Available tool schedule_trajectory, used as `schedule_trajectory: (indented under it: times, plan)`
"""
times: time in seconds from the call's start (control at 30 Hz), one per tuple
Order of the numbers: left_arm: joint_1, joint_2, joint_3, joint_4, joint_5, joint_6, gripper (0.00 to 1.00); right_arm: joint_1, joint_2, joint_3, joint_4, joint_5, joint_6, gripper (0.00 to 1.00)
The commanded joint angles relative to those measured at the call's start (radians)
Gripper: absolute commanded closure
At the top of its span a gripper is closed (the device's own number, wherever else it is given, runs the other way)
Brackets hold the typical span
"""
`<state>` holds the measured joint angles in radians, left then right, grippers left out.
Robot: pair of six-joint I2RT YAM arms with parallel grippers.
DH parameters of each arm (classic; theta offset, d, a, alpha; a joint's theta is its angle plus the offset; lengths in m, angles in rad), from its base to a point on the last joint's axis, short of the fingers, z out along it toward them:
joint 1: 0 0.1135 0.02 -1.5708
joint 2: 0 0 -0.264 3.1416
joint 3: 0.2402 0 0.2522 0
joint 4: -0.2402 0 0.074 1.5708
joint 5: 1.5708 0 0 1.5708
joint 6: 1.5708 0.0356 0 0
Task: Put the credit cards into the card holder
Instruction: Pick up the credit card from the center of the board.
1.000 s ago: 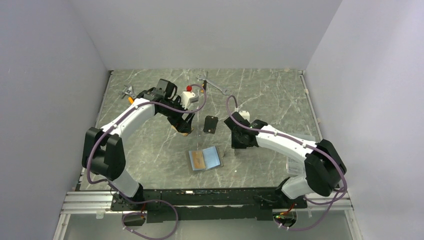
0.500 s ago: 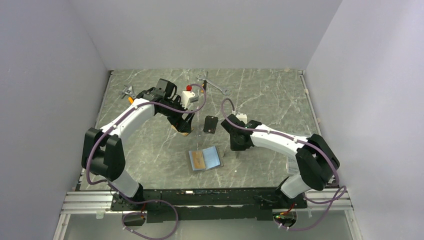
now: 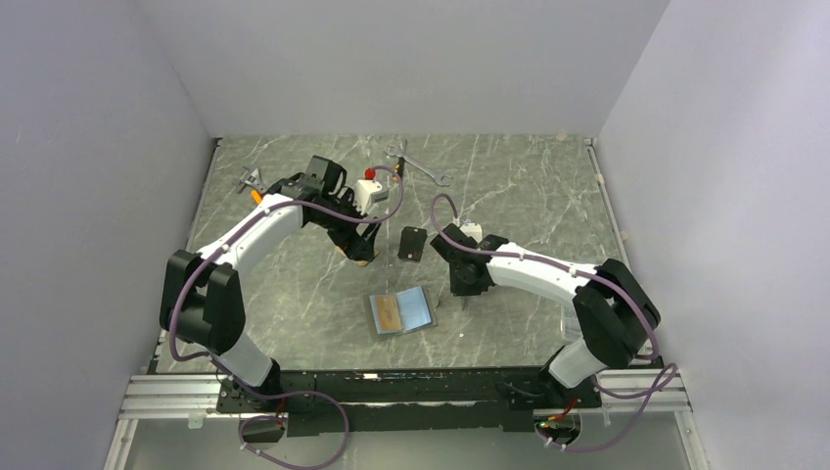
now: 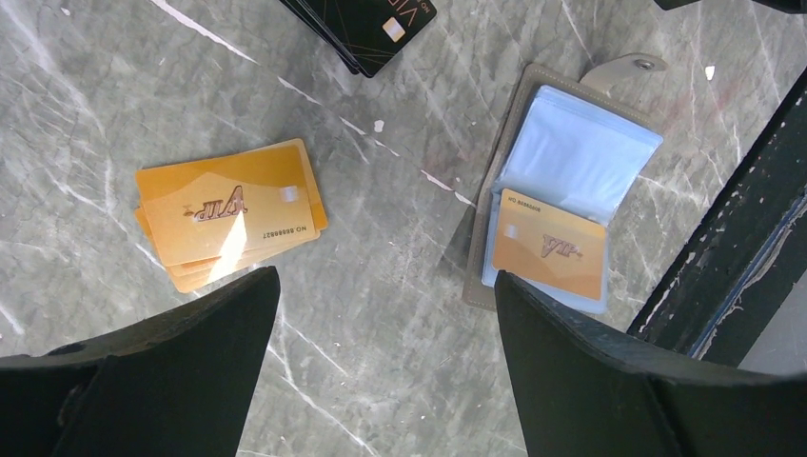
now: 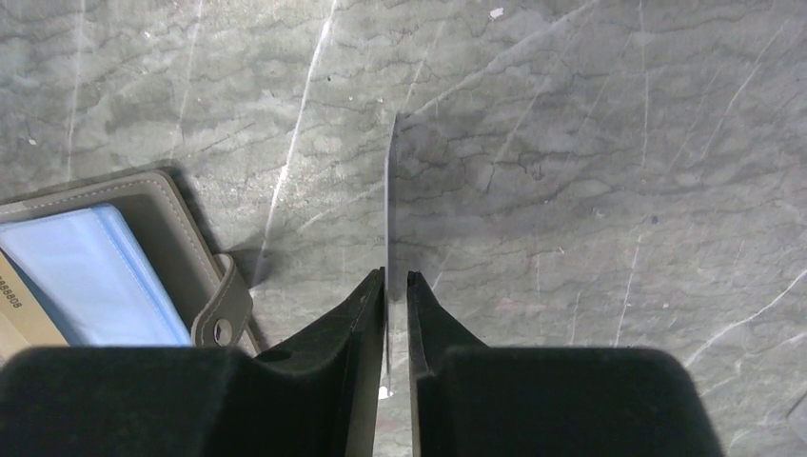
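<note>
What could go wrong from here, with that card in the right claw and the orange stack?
1. The card sits edge-on in the right claw, whose jaws look slightly parted. It may tip flat onto the tabletop beside the card holder rather than into a pocket.
2. The orange cards under the open left claw are fanned out, so a pinch could lift several or scatter them.

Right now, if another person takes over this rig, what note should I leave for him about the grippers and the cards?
Left gripper: open, above the orange card stack, holding nothing.
Right gripper: jaws almost closed around a thin card seen edge-on, beside the card holder; grip unclear.
Done: one orange card sits in the open holder.
To do: the orange stack, the black cards on the table, the edge-on card.
</note>
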<state>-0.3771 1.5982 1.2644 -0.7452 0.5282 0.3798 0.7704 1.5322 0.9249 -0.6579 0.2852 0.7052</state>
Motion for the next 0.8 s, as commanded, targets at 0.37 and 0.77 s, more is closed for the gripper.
schedule_trajectory:
  times: [0.37,0.77]
  plan:
    - [-0.002,-0.047,-0.024,0.016,0.024,0.017,0.12,-0.001,0.016,0.087,-0.037,0.062,-0.025,1.00]
    - [-0.001,-0.122,-0.175,-0.086,0.100,-0.041,0.07,-0.015,-0.304,0.019,0.155,-0.179,-0.085,1.00]
